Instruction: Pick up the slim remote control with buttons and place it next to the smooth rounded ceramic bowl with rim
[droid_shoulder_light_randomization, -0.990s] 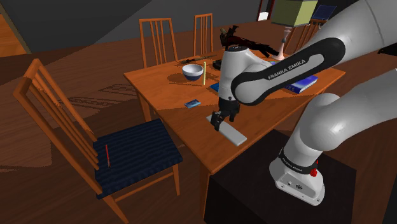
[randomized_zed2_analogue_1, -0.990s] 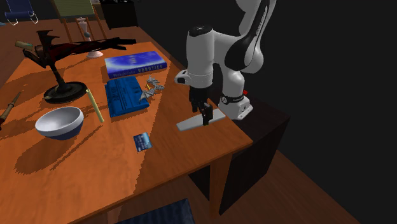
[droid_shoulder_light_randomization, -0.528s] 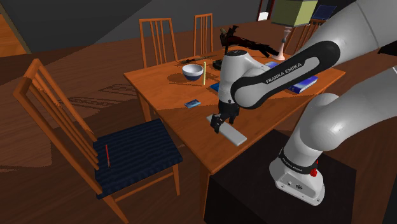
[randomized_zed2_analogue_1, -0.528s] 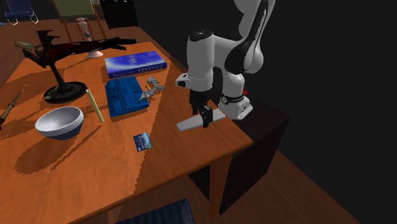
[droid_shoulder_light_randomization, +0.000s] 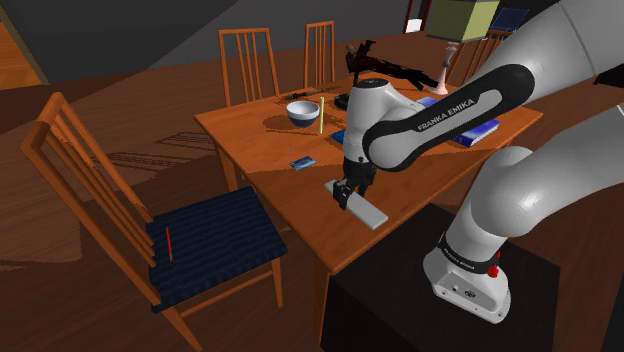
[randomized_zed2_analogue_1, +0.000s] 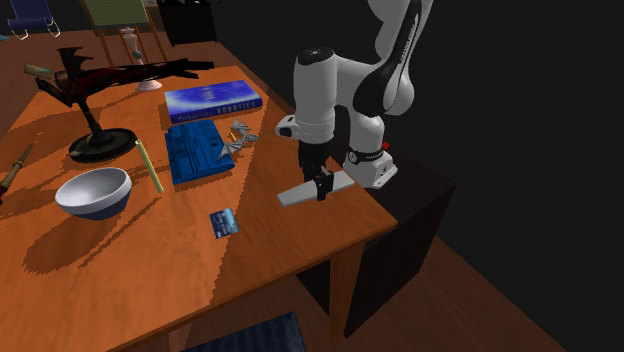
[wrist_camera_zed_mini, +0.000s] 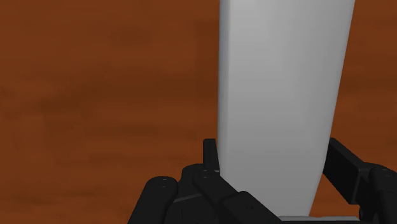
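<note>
Well apart from the bowl (randomized_zed2_analogue_1: 93, 192), across most of the table (randomized_zed2_analogue_1: 270, 262) from it, the remote (randomized_zed2_analogue_1: 298, 194) lies flat, drawn as a plain grey slab. The gripper (randomized_zed2_analogue_1: 320, 187) stands upright over it. Its fingers (wrist_camera_zed_mini: 210, 153) are narrowly parted astride the slab's width. One looks to touch a long edge, while a sliver of table shows beside the other, so I judge the remote not yet clamped.

The step in hand is the grasp. To do it well, close squarely on the two long edges, with the pads low enough to catch the slab's thin sides. I cannot tell whether the hold falls at the slab's middle. If it is off-centre, the free end may dip on lifting, so a firm squeeze and a slow, straight lift seem wise. The carry should then clear the things lying near the bowl and end just beside its rim, not over it.

By count:
- one remote
- one bowl
- one yellowish stick (randomized_zed2_analogue_1: 150, 165) just beside the bowl
- two blue books (randomized_zed2_analogue_1: 197, 150) beyond that stick from the bowl
- one small blue card (randomized_zed2_analogue_1: 224, 222) roughly between bowl and remote
- four wooden chairs (droid_shoulder_light_randomization: 75, 150)
</note>
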